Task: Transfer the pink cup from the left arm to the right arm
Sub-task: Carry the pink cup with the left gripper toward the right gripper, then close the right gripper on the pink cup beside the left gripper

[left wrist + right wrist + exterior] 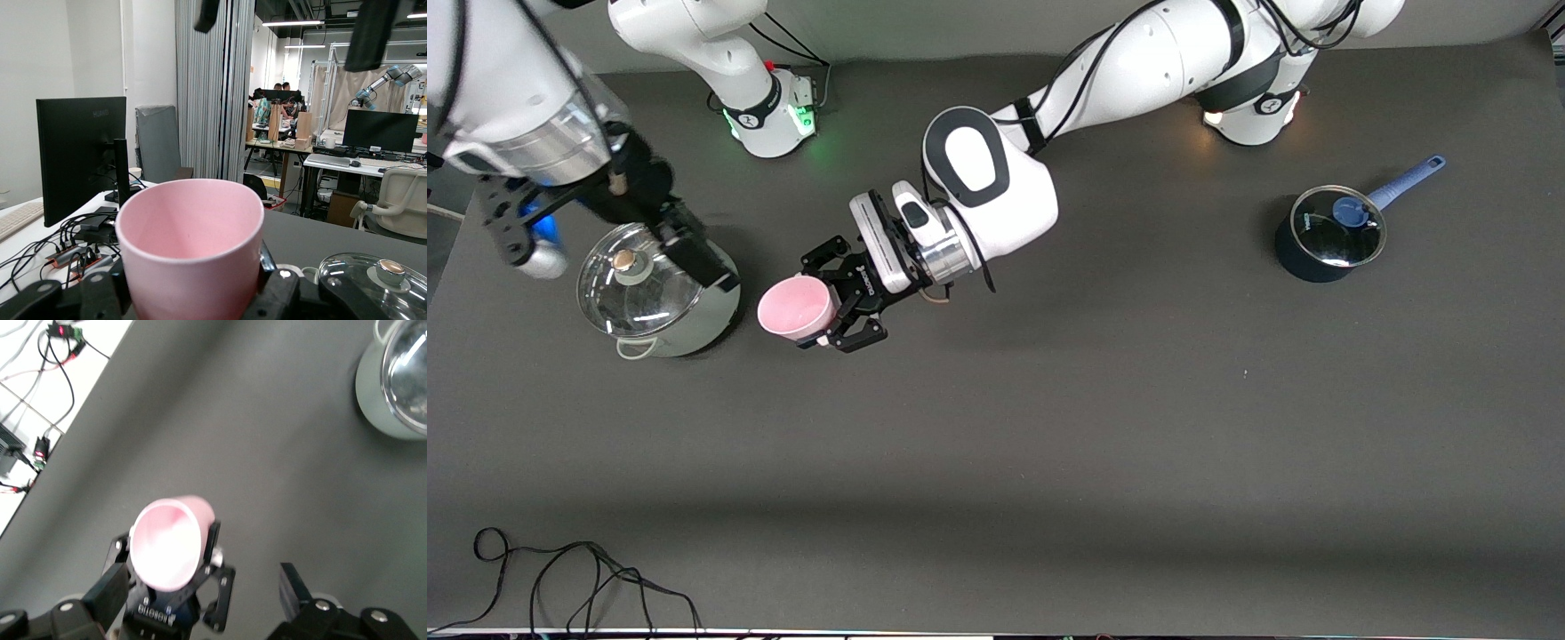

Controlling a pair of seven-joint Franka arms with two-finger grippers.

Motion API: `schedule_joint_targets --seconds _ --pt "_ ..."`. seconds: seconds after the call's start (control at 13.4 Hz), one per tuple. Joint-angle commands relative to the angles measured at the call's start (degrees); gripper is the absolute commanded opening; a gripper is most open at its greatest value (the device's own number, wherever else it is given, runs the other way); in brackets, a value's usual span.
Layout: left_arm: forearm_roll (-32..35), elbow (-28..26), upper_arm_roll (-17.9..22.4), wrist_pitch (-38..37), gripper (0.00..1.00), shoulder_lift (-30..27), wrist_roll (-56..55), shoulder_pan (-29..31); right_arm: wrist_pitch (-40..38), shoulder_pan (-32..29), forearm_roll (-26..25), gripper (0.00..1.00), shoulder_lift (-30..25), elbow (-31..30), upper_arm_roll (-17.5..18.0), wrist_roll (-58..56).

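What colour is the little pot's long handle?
Blue, like its lid knob; the handle shows best in the front view.

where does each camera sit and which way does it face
Front view: high across the table, facing both arms; left claw shut on the pink cup, right claw open over the pale grey-green pot.
Left wrist view: on the left wrist, looking past the pink cup into the lab; claw fingers show.
Right wrist view: on the right wrist, looking down at the cup; own fingers show.
All share the cup.

Cup [796, 308] in left claw [824, 305], beside lidded pot [656, 298]
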Motion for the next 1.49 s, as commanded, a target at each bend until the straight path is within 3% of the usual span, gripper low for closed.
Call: schedule_joint_targets --seconds 0.0,1.04,1.12,1.42 --pt "-0.55 1.36 1.10 1.10 0.00 -0.30 -1.15 -1.18 -2.18 0.99 2.58 1.00 1.29 1.87 -0.65 3.68" --pt "-0.47 1.27 1.36 1.10 0.00 -0.30 -2.21 -1.27 3.18 0.73 4.62 0.98 3.05 -7.01 -1.18 3.51" --pt "-0.47 1.27 1.28 1.10 0.00 -0.30 -2.21 -1.36 3.26 0.73 4.44 0.93 3.05 -6.92 -1.26 3.43" --pt "-0.47 1.27 1.28 1.01 0.00 -0.30 -2.21 -1.27 3.26 0.99 3.83 0.39 3.05 -6.40 -1.35 3.51"
